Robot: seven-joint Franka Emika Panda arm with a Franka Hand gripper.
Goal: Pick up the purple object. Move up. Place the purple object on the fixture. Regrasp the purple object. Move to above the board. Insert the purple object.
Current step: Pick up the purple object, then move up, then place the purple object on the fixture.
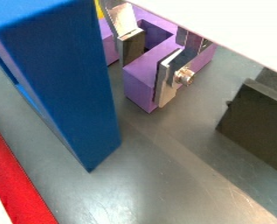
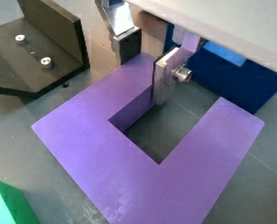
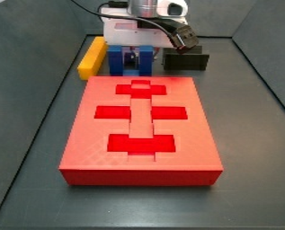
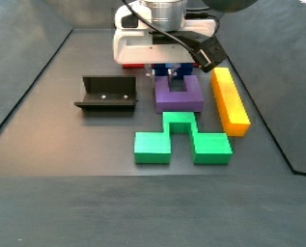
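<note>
Purple object (image 4: 180, 93) lies flat on the floor beside the yellow bar (image 4: 229, 98), behind the green block (image 4: 179, 137), with the fixture (image 4: 106, 94) apart to its other side. Red board (image 3: 141, 126) occupies the foreground in a side view. Gripper (image 2: 152, 59) is down at the object, jaws clamped on one prong.

The hand (image 2: 148, 59), its plates brushed silver metal, straddles one arm of the matt, plastic-looking purple object (image 2: 164, 157).

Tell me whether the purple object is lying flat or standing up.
Flat. In a wrist view the purple object lies on the floor, its U facing up, with the gripper straddling one prong.
</note>
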